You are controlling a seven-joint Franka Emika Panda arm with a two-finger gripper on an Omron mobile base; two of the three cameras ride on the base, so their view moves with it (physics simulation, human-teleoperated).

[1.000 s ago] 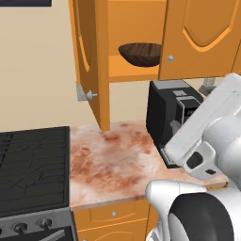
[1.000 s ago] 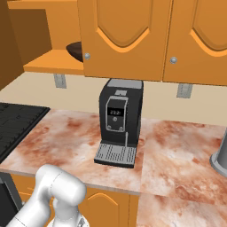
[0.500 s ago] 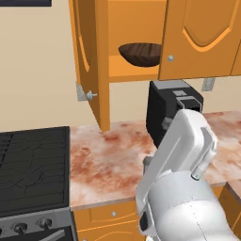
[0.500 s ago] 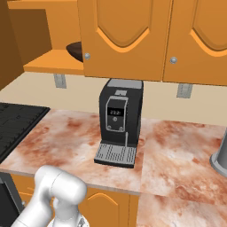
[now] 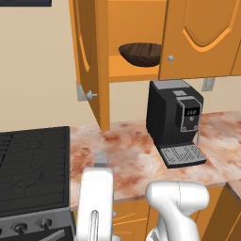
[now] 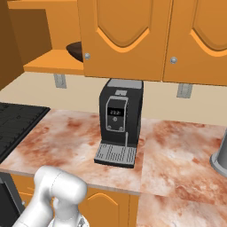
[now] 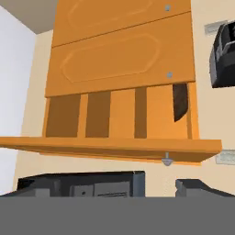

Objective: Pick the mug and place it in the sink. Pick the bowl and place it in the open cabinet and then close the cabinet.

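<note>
Marbled reddish counter (image 5: 127,155) in left base view; dark brown ribbed bowl (image 5: 140,53) sits inside orange wall cabinet (image 5: 136,33), door open. Right base view: bowl's edge (image 6: 75,50) on the cabinet floor. Hand view: cabinet rolled sideways, bowl (image 7: 180,102) far ahead; gripper fingers spread, empty.

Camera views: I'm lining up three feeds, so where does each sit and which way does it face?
Left base view: behind the arm's left, facing the open cabinet, bowl and coffee machine; white arm below.
Right base view: behind its right, facing the coffee machine; arm lower left.
Hand view: rolled sideways, facing the cabinet's open door.
All share cabinet and bowl.
</note>
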